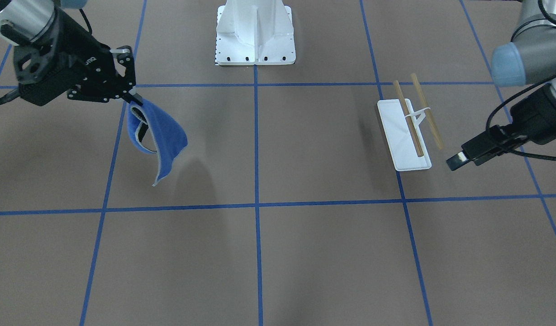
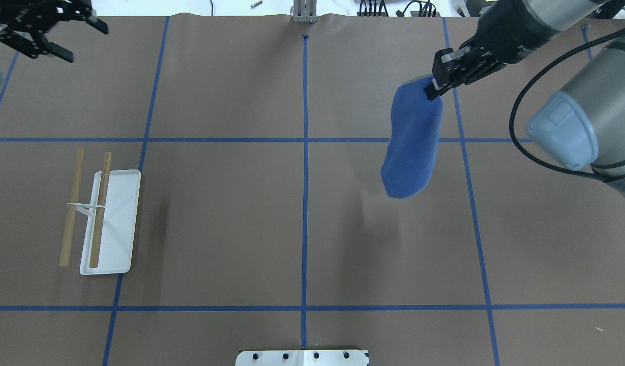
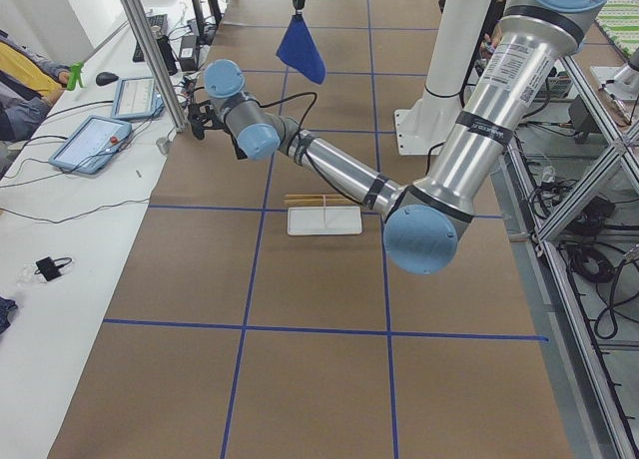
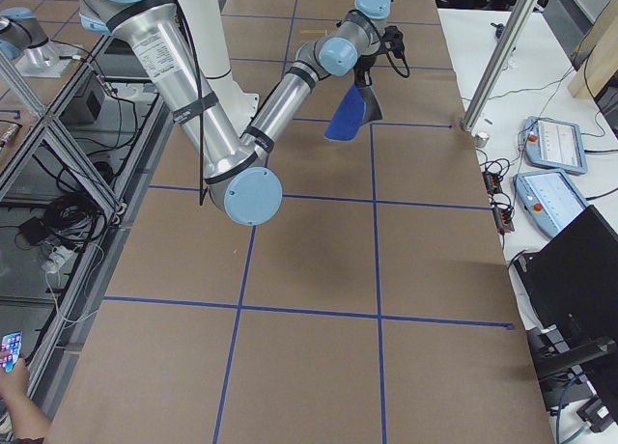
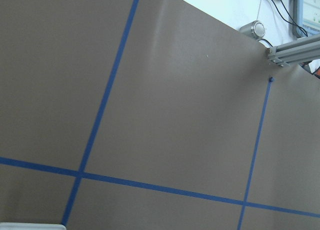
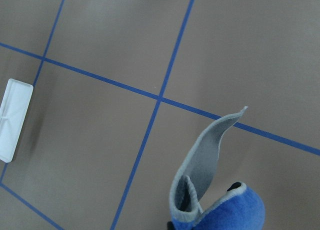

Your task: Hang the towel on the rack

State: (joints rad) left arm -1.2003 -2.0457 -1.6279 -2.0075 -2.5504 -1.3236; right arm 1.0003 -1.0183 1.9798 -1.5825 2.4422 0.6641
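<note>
The right gripper (image 1: 134, 97) pinches the towel (image 1: 162, 131) by a corner; it hangs beneath. The rack (image 1: 406, 136) stands well apart, nearer the left gripper (image 2: 88, 46), jaws spread. Gripper lettering is unreadable

Light even & diffuse, from overhead; table (image 1: 305, 253) paper matte, reads flat brown. Shadows soft-edged: towel (image 1: 162, 131) throws a faint blurry patch on the paper beside it in front-facing view, same in overhead view. Rack (image 1: 406, 136) has a darker narrow band along one long side. White pedestal base (image 1: 255, 40) nearly clipped. Overhead view: strip beyond table's far edge blown out white. Left wrist view: bg top right overexposed, slight sheen on a paper crease. Right wrist view: towel close to lens, soft-focus at bottom edge. Side views wide-angle, posts (image 3: 152, 55) lean near the edges; otherwise crisp
</note>
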